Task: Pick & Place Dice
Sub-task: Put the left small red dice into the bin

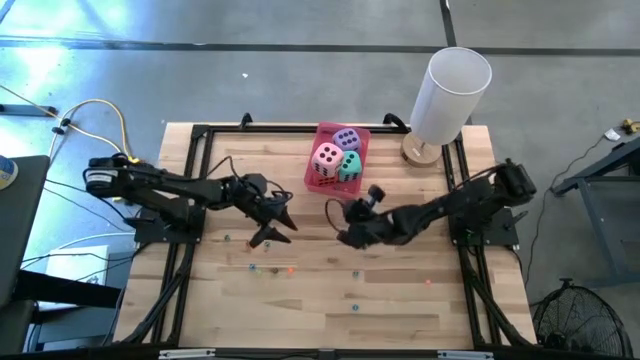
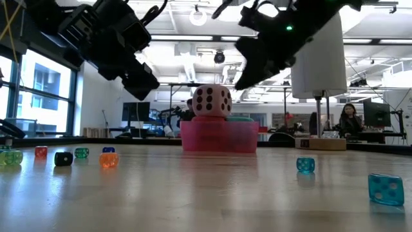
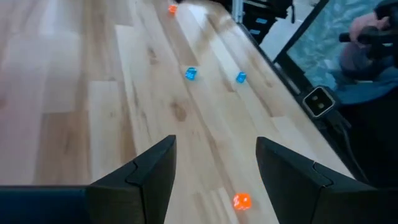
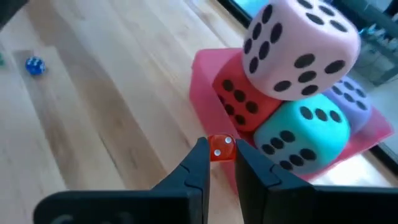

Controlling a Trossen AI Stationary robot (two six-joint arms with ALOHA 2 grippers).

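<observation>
A pink translucent tray [image 1: 312, 182] at the table's far middle holds the dice. The pink die [image 4: 298, 46] sits on top of the red die and the teal die, beside the purple die [image 4: 351, 99]. My right gripper [image 4: 221, 152] hovers just on the near side of the tray, shut on a tiny red die [image 4: 221, 148]. My left gripper [image 3: 214, 155] stands open above bare table left of the tray, with nothing between its fingers; in the high view the left gripper [image 1: 280, 228] is near the table's middle. My right gripper pinches the tiny red die's two opposite sides [image 4: 214, 149] between its two fingertips. The fingers slant downward toward the tray's near wall. The die is lifted clear of the table.
Several tiny coloured dice lie scattered on the wood: a blue die [image 3: 191, 73], an orange die [image 3: 241, 201] and a teal die [image 2: 386, 189] among them. A tall white cylinder on a wooden base [image 1: 450, 95] stands at the far right. A person [image 2: 351, 122] sits in the room behind.
</observation>
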